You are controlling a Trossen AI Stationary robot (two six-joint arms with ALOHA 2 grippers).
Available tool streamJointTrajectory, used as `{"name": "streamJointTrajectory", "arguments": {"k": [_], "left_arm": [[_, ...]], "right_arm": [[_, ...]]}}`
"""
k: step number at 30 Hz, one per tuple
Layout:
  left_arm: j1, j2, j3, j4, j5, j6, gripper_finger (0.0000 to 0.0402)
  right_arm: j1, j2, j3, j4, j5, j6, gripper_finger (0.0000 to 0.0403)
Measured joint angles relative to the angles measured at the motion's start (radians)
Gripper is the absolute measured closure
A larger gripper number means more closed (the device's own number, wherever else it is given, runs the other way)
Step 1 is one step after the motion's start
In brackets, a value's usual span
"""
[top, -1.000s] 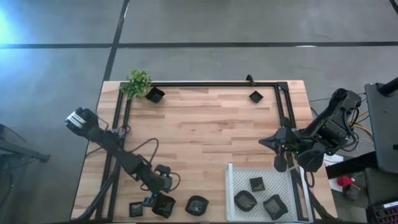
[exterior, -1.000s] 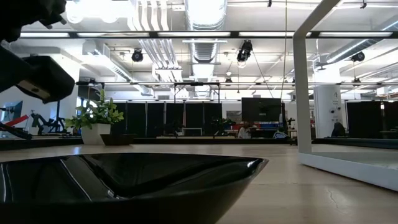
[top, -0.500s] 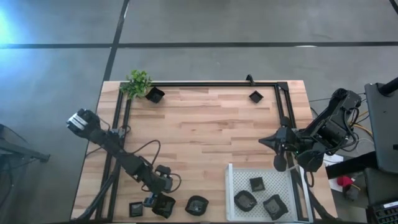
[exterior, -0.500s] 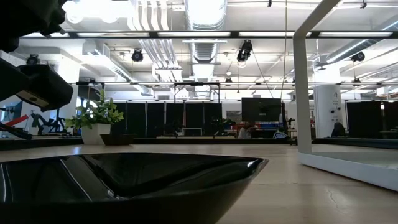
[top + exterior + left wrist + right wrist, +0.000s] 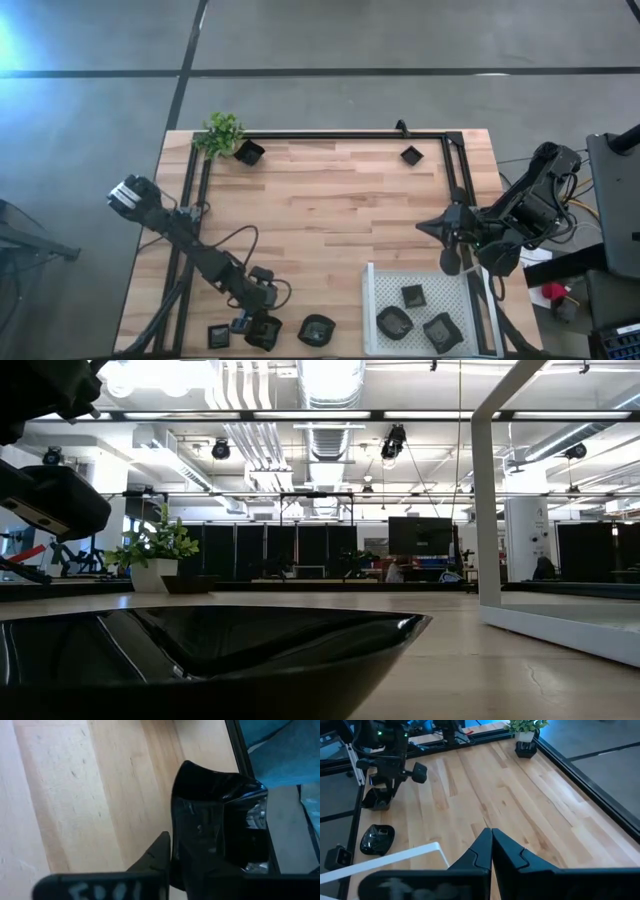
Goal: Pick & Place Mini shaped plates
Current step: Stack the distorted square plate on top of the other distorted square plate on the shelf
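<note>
Sitting at the table's near left edge, a black square plate [image 5: 265, 331] is under the left gripper [image 5: 262, 322]; the left wrist view shows one finger [image 5: 156, 856] pressed against the glossy plate's [image 5: 220, 825] raised rim, so the jaws look clamped on it. Pale marks on the gripper body in that view are too blurred to read. Just left of it lies a smaller plate [image 5: 218, 336], just right a rounded plate [image 5: 316, 330]. Three more plates [image 5: 412, 296] rest in the white perforated tray [image 5: 375, 280] at the near right. Two plates sit along the far edge: one [image 5: 249, 152] beside the green plant [image 5: 222, 131], another [image 5: 411, 155] toward the far right. The right gripper [image 5: 428, 228] hangs above the table's right side, beyond the tray, fingers [image 5: 507, 851] pressed together, holding nothing.
</note>
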Motion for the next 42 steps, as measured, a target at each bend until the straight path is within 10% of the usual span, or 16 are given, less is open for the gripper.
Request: {"name": "streamJointTrajectory", "arguments": {"k": [25,42], "left_arm": [[0.018,-0.068,0.088,-0.073,-0.026,-0.147,0.0401],[0.157,-0.181,0.318,-0.588,-0.403,-0.149,0.0401]], "right_arm": [[0.000,0.000,0.000,0.001,0.052,-0.037,0.0394],[0.000,0.002,0.000,0.016,0.205,-0.148,0.0394]]}}
